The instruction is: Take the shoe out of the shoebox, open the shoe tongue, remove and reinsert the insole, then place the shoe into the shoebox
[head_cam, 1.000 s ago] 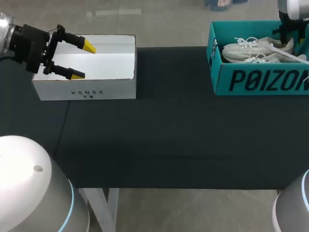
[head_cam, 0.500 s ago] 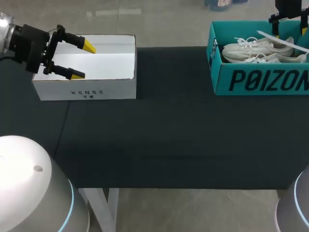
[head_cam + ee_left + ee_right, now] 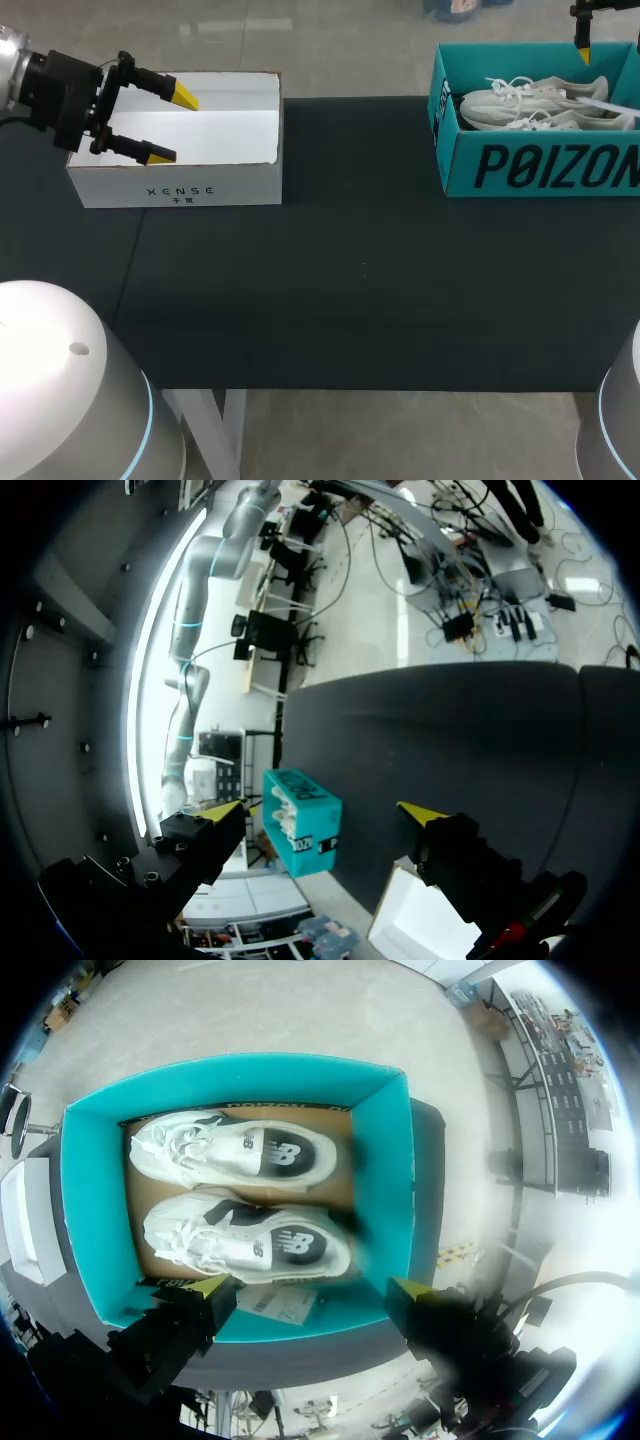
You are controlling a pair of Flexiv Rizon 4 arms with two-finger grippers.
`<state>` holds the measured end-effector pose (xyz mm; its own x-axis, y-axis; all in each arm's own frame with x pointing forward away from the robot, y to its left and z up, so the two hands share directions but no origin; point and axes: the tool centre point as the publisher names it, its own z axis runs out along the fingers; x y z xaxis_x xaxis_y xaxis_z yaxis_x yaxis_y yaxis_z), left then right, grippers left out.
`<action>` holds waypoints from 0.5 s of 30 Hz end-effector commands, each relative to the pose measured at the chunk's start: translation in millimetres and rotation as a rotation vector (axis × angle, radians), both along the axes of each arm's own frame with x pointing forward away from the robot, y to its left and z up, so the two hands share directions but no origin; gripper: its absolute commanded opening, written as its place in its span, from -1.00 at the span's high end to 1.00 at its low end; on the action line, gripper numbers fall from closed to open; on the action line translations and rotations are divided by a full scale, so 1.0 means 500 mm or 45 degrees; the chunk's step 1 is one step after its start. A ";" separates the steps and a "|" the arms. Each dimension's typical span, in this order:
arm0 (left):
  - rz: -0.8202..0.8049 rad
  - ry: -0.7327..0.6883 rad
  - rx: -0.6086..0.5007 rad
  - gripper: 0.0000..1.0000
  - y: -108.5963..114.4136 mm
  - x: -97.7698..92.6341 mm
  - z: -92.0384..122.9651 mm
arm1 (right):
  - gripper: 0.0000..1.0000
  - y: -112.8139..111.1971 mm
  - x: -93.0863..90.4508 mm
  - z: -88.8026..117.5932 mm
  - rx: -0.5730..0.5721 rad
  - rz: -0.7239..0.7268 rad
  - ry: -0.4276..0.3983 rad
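A teal shoebox (image 3: 540,165) stands at the table's far right with two white shoes (image 3: 530,105) lying side by side in it. The right wrist view looks straight down on both shoes (image 3: 240,1195), and a white printed slip (image 3: 275,1305) lies at the box wall under the fingers. My right gripper (image 3: 310,1287) hangs open above the shoebox (image 3: 385,1160), holding nothing. In the head view only one of its fingers (image 3: 583,45) shows. My left gripper (image 3: 172,125) stands open over the white box (image 3: 180,185) at the far left. From the left wrist view its gripper (image 3: 322,808) faces the distant shoebox (image 3: 300,825).
The white box (image 3: 425,925) is open-topped and looks empty inside. Dark cloth covers the table (image 3: 360,280) between the two boxes and out to the front edge.
My right gripper has risen out of the shoebox and opened. A white strip that lifted with it has dropped back across the shoes. The left arm has kept still.
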<state>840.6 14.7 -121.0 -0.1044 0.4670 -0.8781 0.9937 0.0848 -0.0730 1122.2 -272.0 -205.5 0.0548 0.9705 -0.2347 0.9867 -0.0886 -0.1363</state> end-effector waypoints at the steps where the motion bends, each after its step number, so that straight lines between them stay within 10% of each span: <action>1: -0.001 0.000 0.003 -1.00 0.000 0.000 0.001 | -1.00 0.018 -0.082 0.009 -0.041 0.049 -0.198; 10: -0.001 0.000 0.003 -1.00 0.000 0.000 0.001 | -1.00 0.018 -0.082 0.009 -0.041 0.049 -0.198; 15: 0.580 0.143 0.041 -1.00 -0.048 0.052 0.002 | -1.00 0.018 -0.082 0.009 -0.041 0.049 -0.198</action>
<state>861.4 12.8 -117.1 -0.1881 0.4437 -0.8762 0.9753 0.1898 -0.1132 1087.5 -262.8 -200.1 0.0555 0.9643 -0.2588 0.9932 -0.0798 -0.0844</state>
